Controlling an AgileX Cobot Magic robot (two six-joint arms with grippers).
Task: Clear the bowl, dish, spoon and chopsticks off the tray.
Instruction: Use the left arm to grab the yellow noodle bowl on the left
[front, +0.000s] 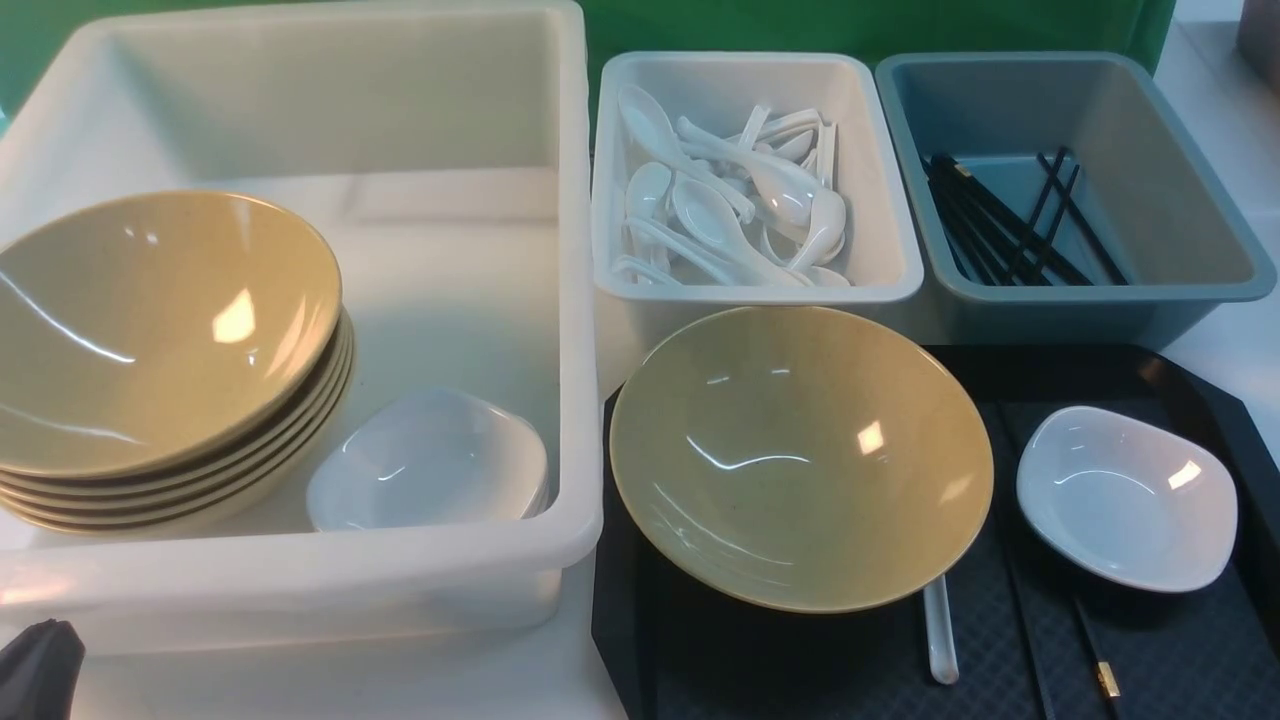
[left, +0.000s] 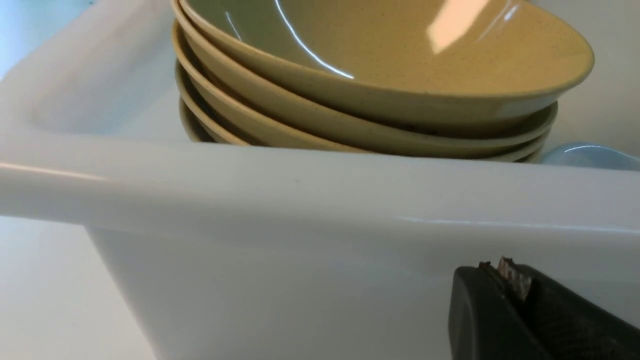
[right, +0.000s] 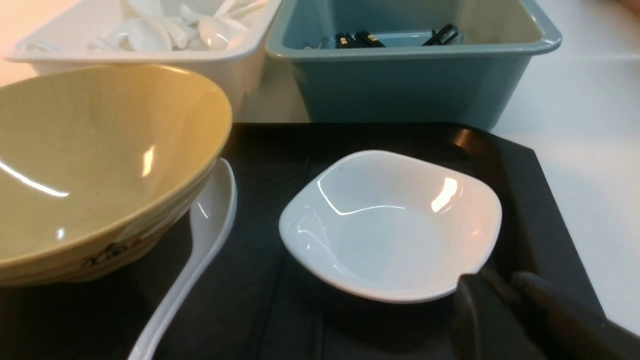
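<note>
Right gripper (right: 497, 282): fingers narrowly parted, nothing between them. Hovers at the near rim of the dish (right: 390, 225); contact with the rim not clear from the wrist view. Out of the front view.

Dish: upright and empty, on the right part of the tray (right: 530, 210).

Chopsticks (front: 1105, 678): on the tray between dish and bowl (front: 800, 455). One stick passes under the dish's near edge, gold band toward the robot; the other lies alongside the bowl.

Bowl: on the left part of the tray, empty, tipped slightly toward the robot.

Spoon (right: 210, 225): scoop end tucked under the bowl's right side, handle poking out past its near rim.

Left gripper (left: 507, 272): fingers pressed together, empty, low, just outside the near wall of the white tub (front: 575, 300).

In the tub: stack of tan bowls (front: 150, 330) on the left, white dishes (front: 430, 460) beside it.

Beyond the tray: white bin (front: 900, 270) heaped with white spoons (front: 740, 200); right of it, touching or nearly so, grey-blue bin (front: 1240, 270) holding black chopsticks (front: 1000, 220).
</note>
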